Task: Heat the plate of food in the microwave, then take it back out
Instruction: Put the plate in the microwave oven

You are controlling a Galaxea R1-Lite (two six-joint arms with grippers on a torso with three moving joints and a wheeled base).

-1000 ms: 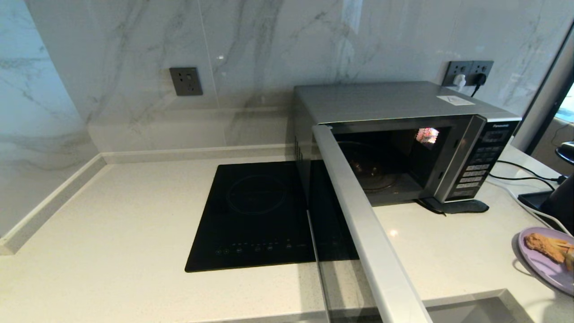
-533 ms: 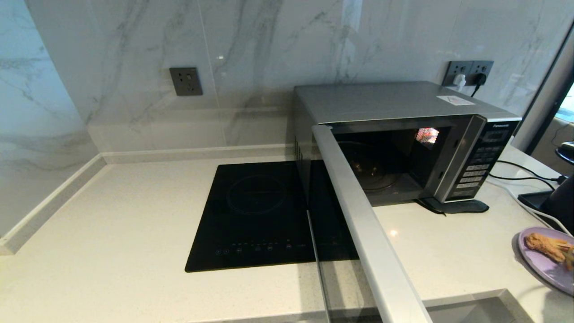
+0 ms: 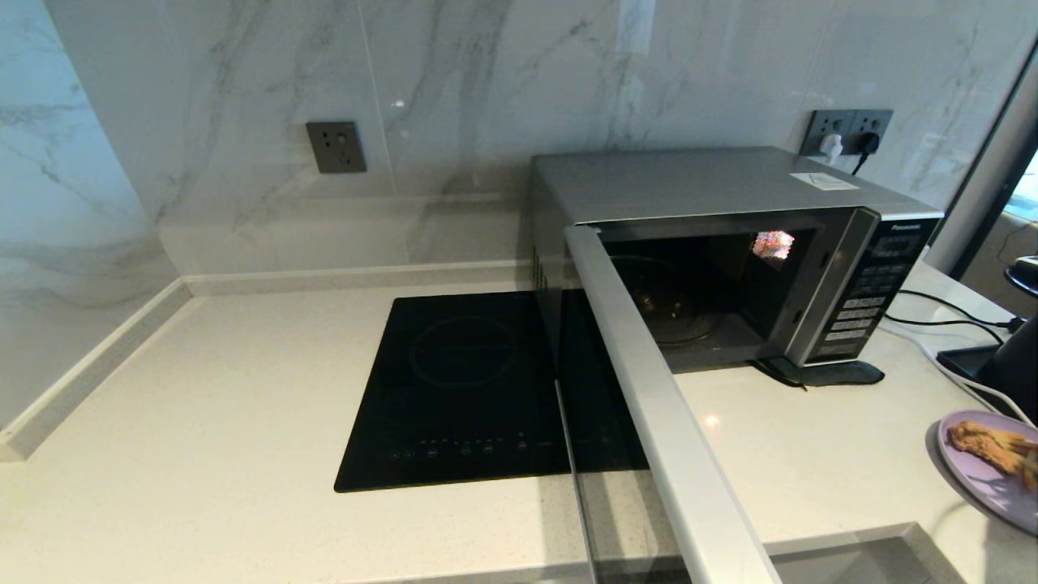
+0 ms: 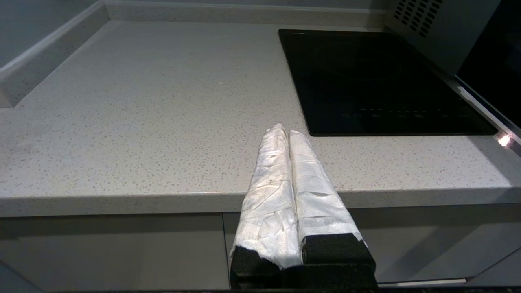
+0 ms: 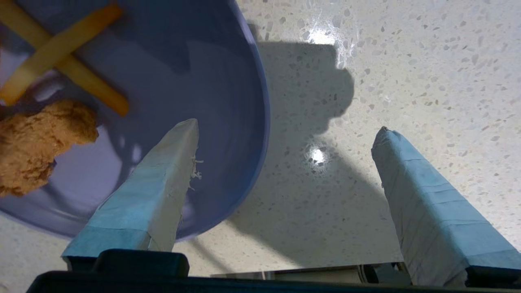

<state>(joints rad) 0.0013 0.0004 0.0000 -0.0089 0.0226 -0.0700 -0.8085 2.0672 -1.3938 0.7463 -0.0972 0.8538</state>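
Note:
The silver microwave (image 3: 714,186) stands at the back right with its door (image 3: 649,405) swung wide open toward me and the cavity empty. At the counter's far right edge lies the lilac plate (image 3: 977,483), cut off by the head view, holding fried chicken (image 3: 985,442). In the right wrist view my right gripper (image 5: 287,130) is open and straddles the plate (image 5: 228,81) rim. One finger (image 5: 163,183) is over the plate near the chicken (image 5: 36,142) and fries (image 5: 61,53); the other is over bare counter. My left gripper (image 4: 287,132) is shut and empty at the counter's front edge.
A flat black induction hob (image 3: 462,389) lies left of the microwave, partly behind the open door. Cables (image 3: 949,324) run across the counter right of the microwave, below a wall socket (image 3: 847,130). A recess (image 3: 851,560) drops at the front right.
The plate has not shifted, and the same part of it shows in the head view. The microwave door and left gripper have not moved.

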